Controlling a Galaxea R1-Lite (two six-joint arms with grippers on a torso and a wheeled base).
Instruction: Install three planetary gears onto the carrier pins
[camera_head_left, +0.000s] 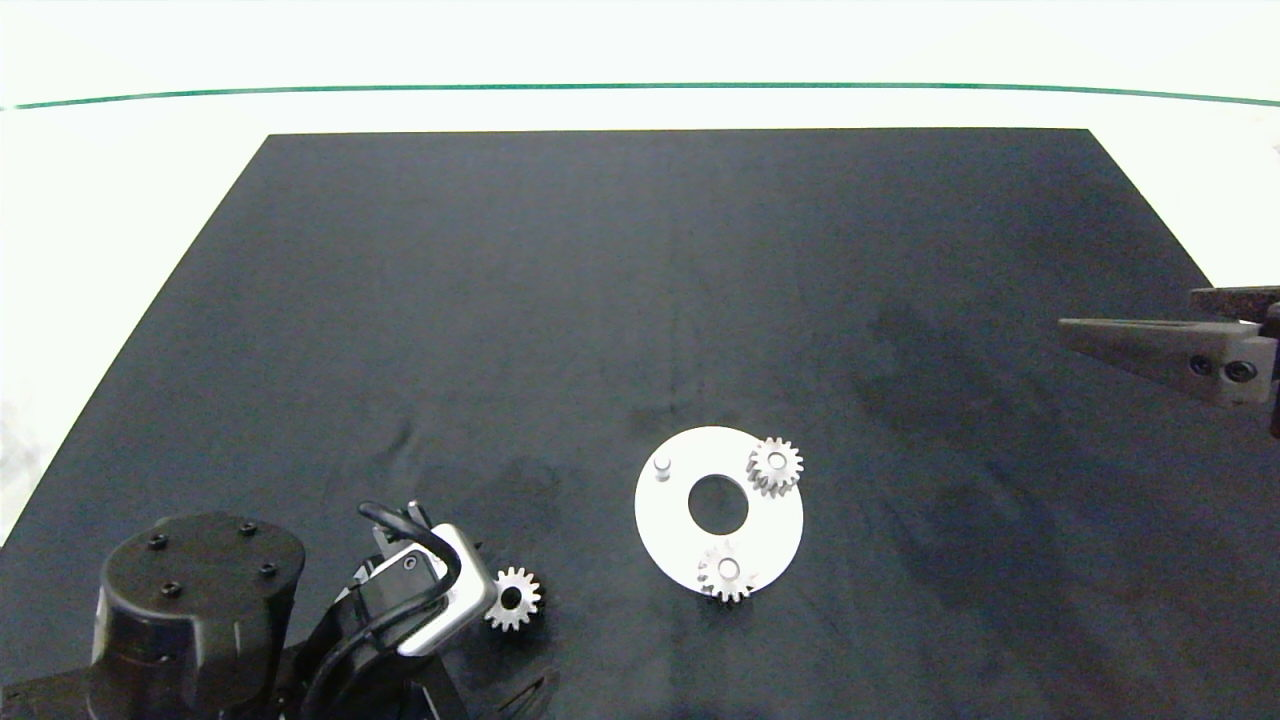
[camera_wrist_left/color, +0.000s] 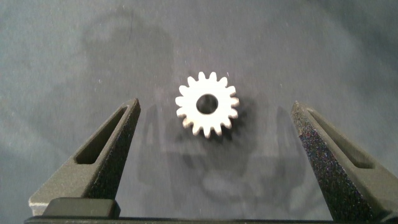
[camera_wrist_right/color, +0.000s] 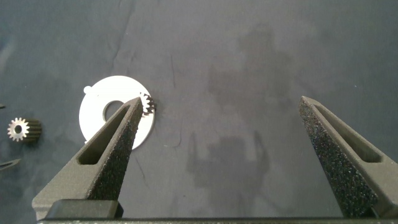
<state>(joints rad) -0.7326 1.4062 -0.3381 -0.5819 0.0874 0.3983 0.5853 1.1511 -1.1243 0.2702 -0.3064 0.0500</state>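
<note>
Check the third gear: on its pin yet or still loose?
Loose. The third gear lies flat on the black mat, apart from the disc, between the open left pincer's fingers. One pin is bare.

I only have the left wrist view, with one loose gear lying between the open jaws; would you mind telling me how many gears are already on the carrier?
Observer: Two. One seated gear sits at the disc's far right edge, the other seated gear at its near edge.
Operator: Thank you. Which pin is still free?
Observer: The bare pin, on the left side of the white disc, as the head view shows it.
Operator: And where is the carrier from my loose gear?
Observer: The loose gear lies on the black mat, to the disc's left, apart from it.
Operator: Is the other arm nearby?
Observer: No, the right gripper hangs open, off to the disc's right.
</note>
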